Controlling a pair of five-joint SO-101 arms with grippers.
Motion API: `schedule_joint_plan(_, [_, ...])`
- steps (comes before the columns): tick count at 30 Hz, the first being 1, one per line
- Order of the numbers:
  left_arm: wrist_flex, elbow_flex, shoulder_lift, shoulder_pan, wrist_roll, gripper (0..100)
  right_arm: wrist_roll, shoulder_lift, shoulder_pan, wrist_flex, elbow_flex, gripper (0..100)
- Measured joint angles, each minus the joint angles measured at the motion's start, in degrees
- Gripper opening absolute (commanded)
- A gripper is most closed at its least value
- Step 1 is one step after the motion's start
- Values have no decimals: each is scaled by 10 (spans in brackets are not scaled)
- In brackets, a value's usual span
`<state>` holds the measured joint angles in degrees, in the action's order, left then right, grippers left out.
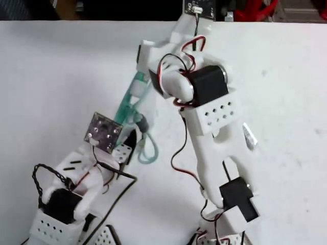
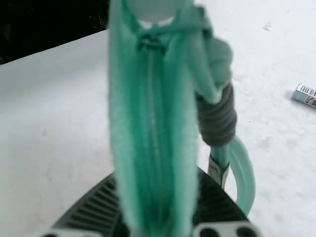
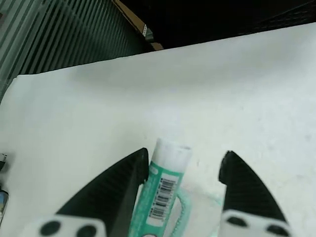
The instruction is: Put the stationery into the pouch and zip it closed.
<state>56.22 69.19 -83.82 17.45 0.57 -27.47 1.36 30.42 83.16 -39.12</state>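
The teal pouch hangs stretched between the two grippers above the white table. My left gripper is shut on its lower end. In the left wrist view the pouch rises edge-on out of the jaws, its zipper running along the middle. A grey cord stopper and a teal loop strap hang beside it. My right gripper is at the pouch's upper end. It stands open. A glue stick with a white cap leans on one finger, over the pouch's teal edge.
A small boxed item lies on the table beside the right arm, also seen from above. The right arm's body crosses the middle of the table. Dark clutter lines the far edge.
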Motion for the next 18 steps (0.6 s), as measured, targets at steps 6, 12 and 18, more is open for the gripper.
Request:
schedule_joint_plan(6, [0,0,0,0,0,105,-1,0,0,-3,0,116])
schedule_joint_plan(12, [-1,0,0,0,0,105,-1,0,0,-11,0,99])
schedule_joint_plan(18, [-1,0,0,0,0,106,4,0,-1,-11,0,27])
